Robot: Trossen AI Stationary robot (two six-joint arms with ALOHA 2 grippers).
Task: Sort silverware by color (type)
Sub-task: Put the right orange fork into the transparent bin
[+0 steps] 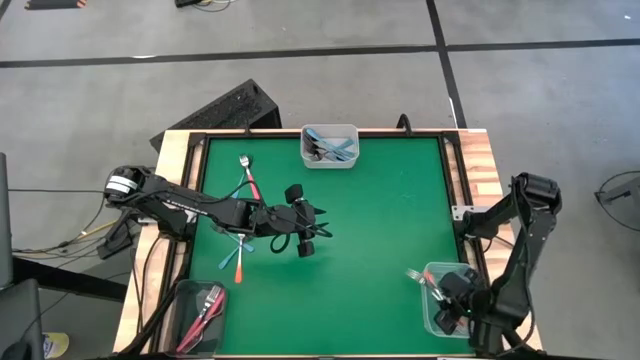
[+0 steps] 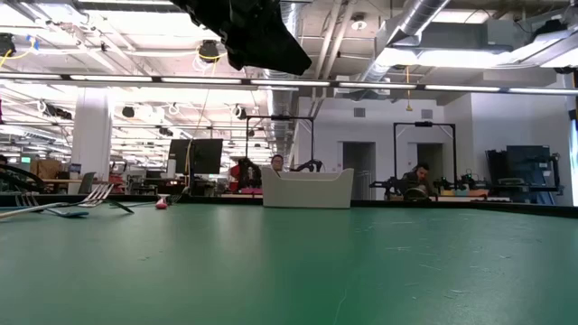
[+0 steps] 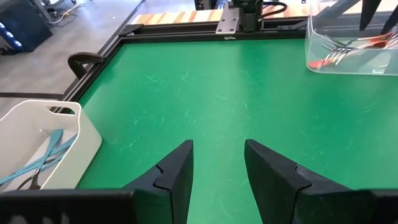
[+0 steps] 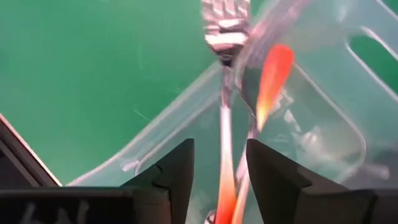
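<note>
1. Green bench [image 1: 380,230] carries three bins, one per handle colour.
2. Left claw [image 1: 318,232] hovers mid-bench, parted and empty, apparently between picks.
3. Right claw [image 4: 217,171] stands parted over the near-right bin [image 1: 437,325], an orange fork [image 4: 225,124] lying loose between its fingers, tines over the rim.
4. Unsorted forks [image 1: 243,215] lie near the left arm.

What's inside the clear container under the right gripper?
Orange-handled forks lie in the clear container, one's tines poking over its rim. The right gripper above it covers the rest, so no count.
</note>
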